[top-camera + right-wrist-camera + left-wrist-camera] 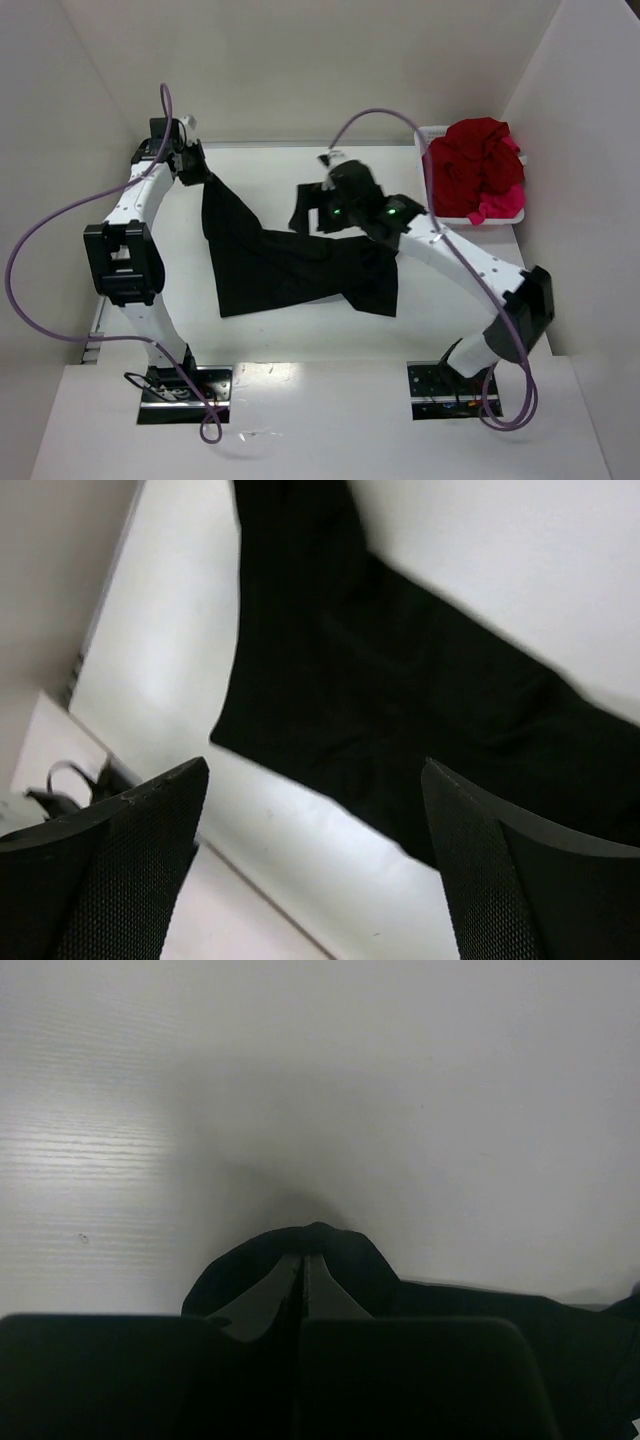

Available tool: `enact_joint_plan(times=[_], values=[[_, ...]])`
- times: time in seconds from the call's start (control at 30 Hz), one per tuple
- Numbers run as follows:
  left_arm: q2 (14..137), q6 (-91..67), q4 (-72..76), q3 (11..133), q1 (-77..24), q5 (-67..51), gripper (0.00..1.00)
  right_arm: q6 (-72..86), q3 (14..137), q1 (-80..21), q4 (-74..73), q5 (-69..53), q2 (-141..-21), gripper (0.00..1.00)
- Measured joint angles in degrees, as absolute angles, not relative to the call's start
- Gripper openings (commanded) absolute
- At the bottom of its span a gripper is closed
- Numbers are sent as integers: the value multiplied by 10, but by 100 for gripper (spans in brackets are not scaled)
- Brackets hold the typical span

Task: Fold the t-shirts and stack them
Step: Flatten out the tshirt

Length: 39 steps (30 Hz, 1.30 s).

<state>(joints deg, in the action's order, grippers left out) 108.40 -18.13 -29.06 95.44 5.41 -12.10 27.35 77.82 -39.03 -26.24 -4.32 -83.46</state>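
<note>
Loosely, the black t-shirt (290, 265) (400, 670) sprawls across the middle of the table (260, 170), crumpled and unfolded. One corner is drawn up taut toward the far-left corner, where the left gripper (192, 165) (303, 1260) is clamped on the cloth. Above the shirt's far-right part hangs the right gripper (318, 205) (315, 770), fingers spread wide, grasping nothing. At the far-right corner a white basket (432, 180) holds bunched dark red shirts (480, 160) over a pink one (500, 205).
</note>
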Motion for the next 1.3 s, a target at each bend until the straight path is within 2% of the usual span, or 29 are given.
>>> enact_joint_plan(times=[0.13, 0.27, 0.4, 0.57, 0.73, 0.83, 1.0, 1.17, 1.27, 1.3], values=[[1061, -182, -284, 923, 54, -117, 0, 284, 826, -495, -289, -2, -927, 92], [1042, -181, -282, 903, 54, -110, 0, 302, 830, -557, -346, 39, -1009, 78], [1024, -182, -277, 883, 54, -107, 0, 322, 835, -594, -401, 62, -1048, 73], [1012, -182, -271, 868, 54, -107, 0, 344, 878, -620, -434, 91, -1083, 71], [1007, -182, -268, 866, 54, -107, 0, 354, 982, -638, -454, 131, -1152, 64], [1004, -182, -267, 865, 54, -107, 0, 362, 1028, -648, -474, 161, -1206, 64], [1002, -182, -264, 863, 54, -106, 0, 367, 1036, -651, -522, 198, -1262, 64], [999, -182, -263, 859, 54, -105, 0, 379, 1036, -653, -545, 210, -1268, 59], [998, -181, -261, 859, 54, -105, 0, 387, 1036, -653, -549, 214, -1268, 41], [998, -182, -261, 859, 54, -105, 0, 389, 1036, -653, -549, 215, -1268, 31]])
